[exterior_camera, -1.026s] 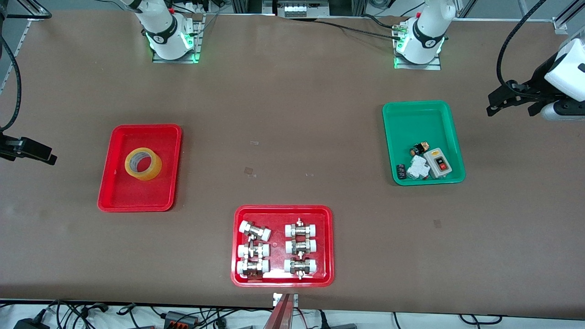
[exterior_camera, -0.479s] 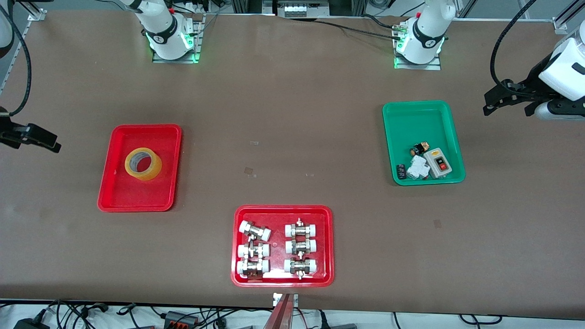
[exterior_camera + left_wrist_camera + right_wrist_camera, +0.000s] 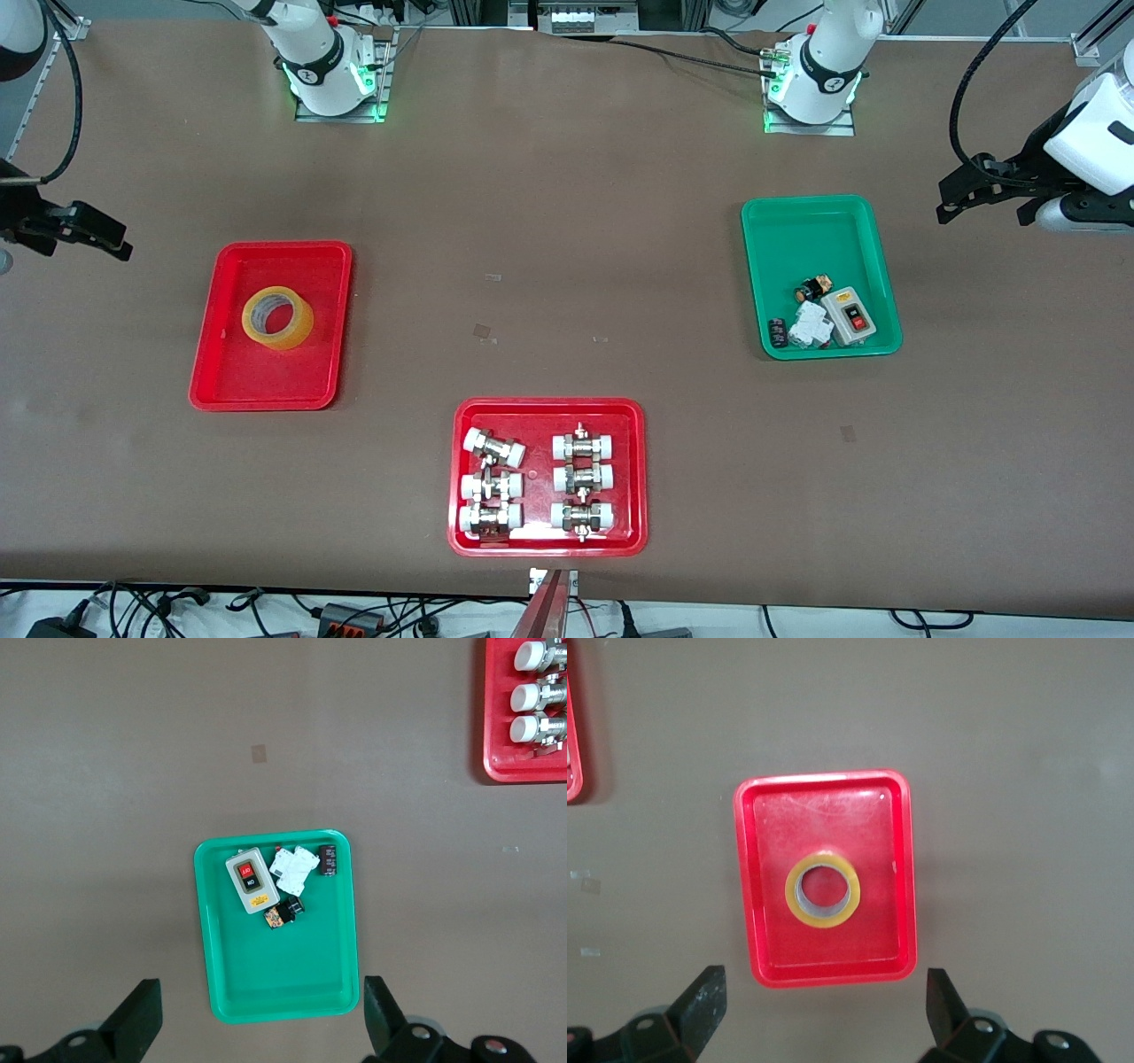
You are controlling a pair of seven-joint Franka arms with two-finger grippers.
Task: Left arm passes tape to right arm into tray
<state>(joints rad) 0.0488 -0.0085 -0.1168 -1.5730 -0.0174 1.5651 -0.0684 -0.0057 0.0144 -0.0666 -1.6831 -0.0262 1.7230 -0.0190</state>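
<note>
The right gripper (image 3: 819, 1014) has its jaws spread wide with nothing between them; it hangs high over the right arm's end of the worktop (image 3: 567, 221), just off the edge of the tray (image 3: 205, 372) there. In the right wrist view the two dark fingers (image 3: 702, 1001) frame the tray (image 3: 749, 895) from above. The left gripper (image 3: 257, 1019) is likewise wide open and empty, up over the left arm's end of the worktop, near the edge and beside the green tray (image 3: 762, 266).

The tape (image 3: 277, 317) lies flat inside the red tray, hole upward, its white core showing, roughly in the middle of the tray floor and clear of the rim. In the right wrist view the tape (image 3: 823, 891) shows as a yellow ring on the red floor.

The green tray holds a grey switch box (image 3: 849, 316) with a red button, a white part (image 3: 811, 328) and a few small dark parts, all gathered in the corner nearest the front camera; the left wrist view shows the same green tray (image 3: 217, 974) and switch box (image 3: 247, 881).

A second red tray (image 3: 461, 478) sits near the middle of the worktop's front edge, filled with metal-and-white pipe fittings (image 3: 580, 478) in two columns.
</note>
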